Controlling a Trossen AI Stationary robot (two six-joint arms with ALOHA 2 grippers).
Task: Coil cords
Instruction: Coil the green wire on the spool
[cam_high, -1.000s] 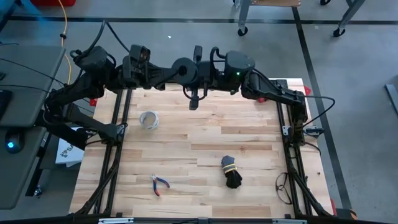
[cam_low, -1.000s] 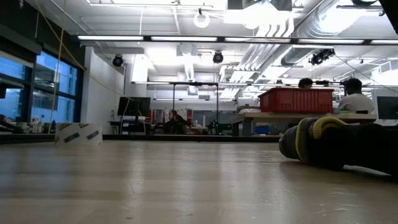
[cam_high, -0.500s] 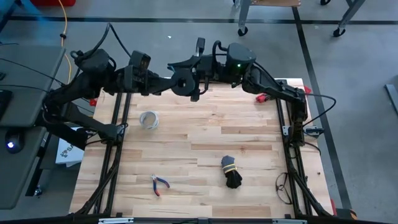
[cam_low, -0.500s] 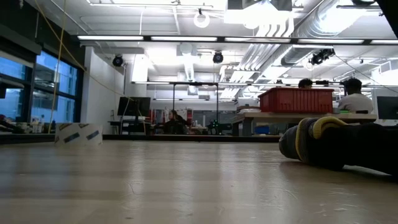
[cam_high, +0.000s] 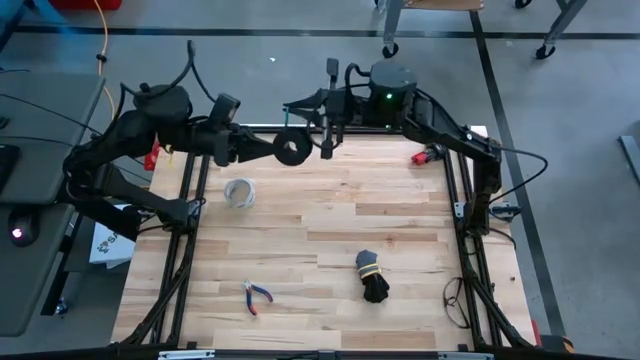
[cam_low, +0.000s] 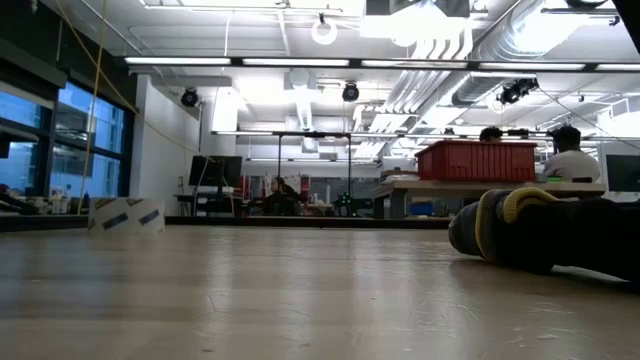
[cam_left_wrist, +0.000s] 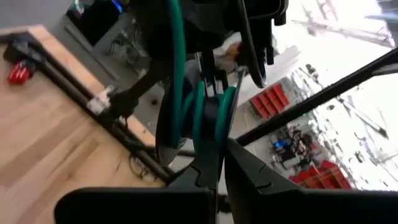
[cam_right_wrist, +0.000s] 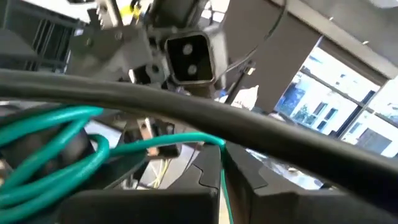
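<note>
Quick update from my end: over the last second the left arm has lowered, and the right arm has shifted slightly toward the far edge of the tabletop (cam_high: 400, 215), staying at about the same height. The cord (cam_high: 292, 148) went with them; it's now a small dark coil held in the air between the two arms, above the far edge.

The left gripper (cam_high: 283, 148) is clamped tight on the coil, and in the left wrist view the green loops (cam_left_wrist: 200, 109) sit right in its jaws. The right gripper (cam_high: 327, 150) is pinched fully closed on the thin green tail (cam_right_wrist: 180, 142), just beside the coil.

My read: winding is basically done, and what's left is tucking that tail in. The black bundle with the yellow tie (cam_high: 372, 277), the pale ring (cam_high: 239, 192) and the pliers (cam_high: 256, 296) haven't budged.
</note>
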